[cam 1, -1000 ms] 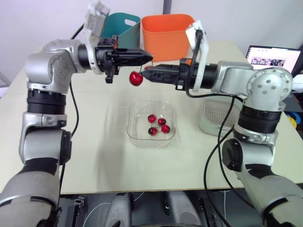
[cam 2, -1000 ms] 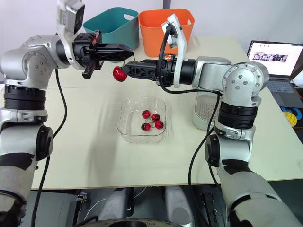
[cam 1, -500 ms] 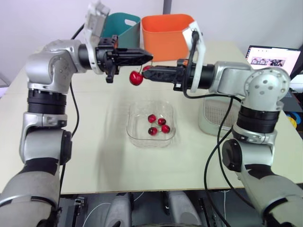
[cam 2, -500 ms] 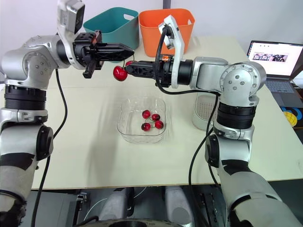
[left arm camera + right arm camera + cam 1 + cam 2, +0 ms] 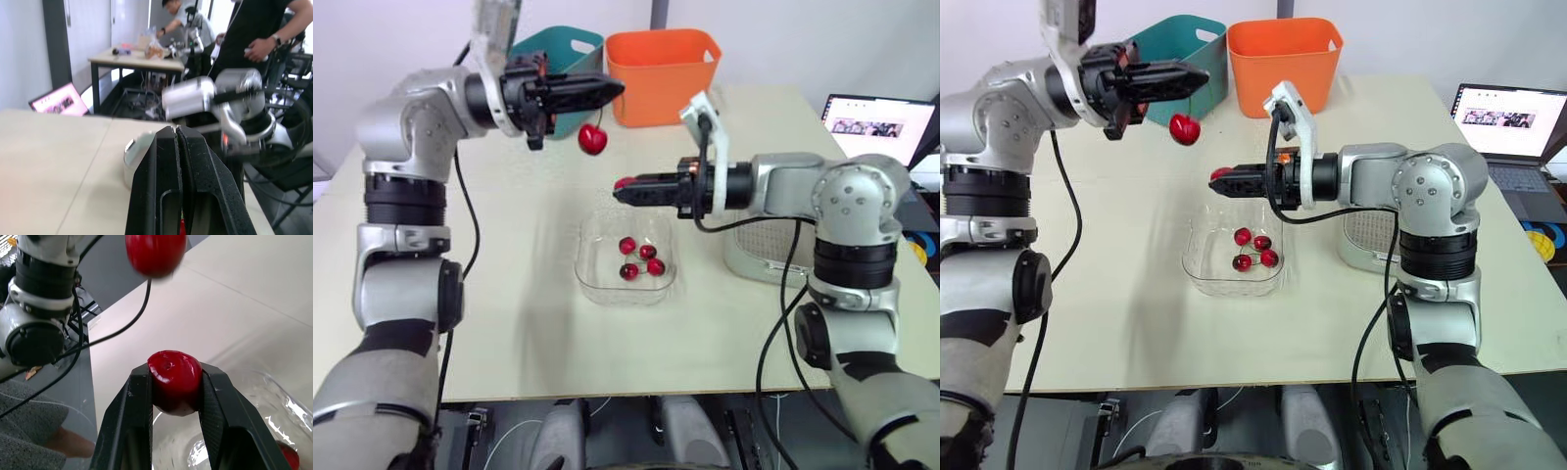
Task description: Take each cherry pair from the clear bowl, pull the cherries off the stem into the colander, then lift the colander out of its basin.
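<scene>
since half a second earlier the two grippers had come apart: the left gripper (image 5: 610,88) had risen and drawn back beyond the far side of the clear bowl (image 5: 595,284), while the right gripper (image 5: 625,185) had dropped lower, closer to the bowl, and the cherry pair they had shared was split. the left gripper's fingers (image 5: 164,166) were pressed together on the stem (image 5: 600,116), from which one hanging cherry (image 5: 592,140) dangled in the air, high above and beyond the bowl's far rim. the right gripper was clamped on the freed cherry (image 5: 174,382), its two black fingers squeezing it from either side — it hovered just above the bowl's far edge, toward the corner on the robot's left. inside the bowl lay four cherries (image 5: 639,258), clustered around its middle, seemingly joined in pairs by their stems. the colander (image 5: 762,233) sat in its basin (image 5: 734,259) on the table (image 5: 529,323), just beside the bowl on the robot's right and partly behind the right forearm. the bowl itself had not shifted.
</scene>
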Action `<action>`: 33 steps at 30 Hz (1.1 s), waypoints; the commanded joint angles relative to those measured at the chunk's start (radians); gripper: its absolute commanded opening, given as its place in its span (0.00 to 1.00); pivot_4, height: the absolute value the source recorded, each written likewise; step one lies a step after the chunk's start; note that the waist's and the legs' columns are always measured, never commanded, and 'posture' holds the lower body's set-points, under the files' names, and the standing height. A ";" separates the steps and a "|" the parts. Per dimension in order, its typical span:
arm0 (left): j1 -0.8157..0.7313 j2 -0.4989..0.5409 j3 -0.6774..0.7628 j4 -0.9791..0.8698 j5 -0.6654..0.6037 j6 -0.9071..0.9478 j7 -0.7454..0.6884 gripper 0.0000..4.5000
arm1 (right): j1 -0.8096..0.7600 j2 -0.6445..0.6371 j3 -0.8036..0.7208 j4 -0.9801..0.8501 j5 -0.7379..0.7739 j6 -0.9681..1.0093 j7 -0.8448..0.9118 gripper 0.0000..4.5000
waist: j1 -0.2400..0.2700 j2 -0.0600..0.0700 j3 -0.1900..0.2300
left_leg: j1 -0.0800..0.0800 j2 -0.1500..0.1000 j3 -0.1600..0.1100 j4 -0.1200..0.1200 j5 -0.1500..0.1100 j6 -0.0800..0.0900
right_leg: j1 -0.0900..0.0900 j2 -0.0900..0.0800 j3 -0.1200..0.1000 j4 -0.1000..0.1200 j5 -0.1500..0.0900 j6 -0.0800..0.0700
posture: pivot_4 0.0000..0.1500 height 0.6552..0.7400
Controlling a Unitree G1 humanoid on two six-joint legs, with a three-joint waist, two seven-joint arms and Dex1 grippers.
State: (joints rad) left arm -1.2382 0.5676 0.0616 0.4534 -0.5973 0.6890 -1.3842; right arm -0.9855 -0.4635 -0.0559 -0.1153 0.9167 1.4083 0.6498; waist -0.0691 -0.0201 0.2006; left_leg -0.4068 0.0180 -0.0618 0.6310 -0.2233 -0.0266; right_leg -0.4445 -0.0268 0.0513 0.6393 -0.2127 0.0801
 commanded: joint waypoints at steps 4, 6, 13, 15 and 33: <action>-0.015 0.019 0.012 -0.011 0.007 -0.024 -0.009 0.00 | 0.002 -0.025 -0.021 -0.044 0.015 -0.017 0.017 0.21 | 0.000 0.000 0.000 | 0.000 0.000 0.000 0.000 0.000 0.000 | 0.000 0.000 0.000 0.000 0.000 0.000 | 1.00 1.00; -0.007 0.019 0.007 -0.018 0.010 -0.024 -0.010 0.00 | 0.003 -0.030 -0.032 -0.043 0.014 -0.020 0.013 0.21 | 0.001 0.000 0.000 | 0.000 0.000 0.000 0.000 0.000 0.000 | 0.000 0.000 0.000 0.000 0.000 0.000 | 1.00 1.00; 0.063 0.027 -0.047 -0.048 0.091 -0.105 -0.003 0.00 | 0.078 -0.205 -0.079 -0.041 -0.074 -0.140 0.049 0.21 | 0.009 0.000 0.000 | 0.000 0.000 0.000 0.000 0.000 0.000 | 0.000 0.000 0.000 -0.001 0.000 0.000 | 1.00 1.00; 0.084 0.026 -0.060 -0.051 0.115 -0.133 0.004 0.00 | 0.124 -0.305 -0.088 -0.016 -0.127 -0.198 0.077 0.21 | 0.017 0.000 0.000 | -0.001 -0.001 0.000 0.000 0.000 0.000 | 0.000 -0.001 0.000 -0.002 0.000 0.000 | 1.00 1.00; 0.130 0.007 -0.067 -0.061 0.125 -0.148 0.000 0.00 | 0.477 -0.611 -0.026 0.223 -0.505 -0.641 0.253 0.42 | 0.015 0.000 0.000 | 0.000 -0.001 0.002 0.000 0.000 0.000 | 0.001 0.000 0.002 -0.005 -0.001 0.001 | 1.00 1.00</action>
State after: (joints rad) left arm -1.1051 0.5687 -0.0183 0.4210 -0.4657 0.5424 -1.3849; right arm -0.4934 -1.0713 -0.0543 0.1166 0.4219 0.7867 0.8996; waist -0.0542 -0.0200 0.2006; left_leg -0.4072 0.0175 -0.0596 0.6314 -0.2233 -0.0266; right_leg -0.4437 -0.0271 0.0530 0.6347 -0.2138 0.0812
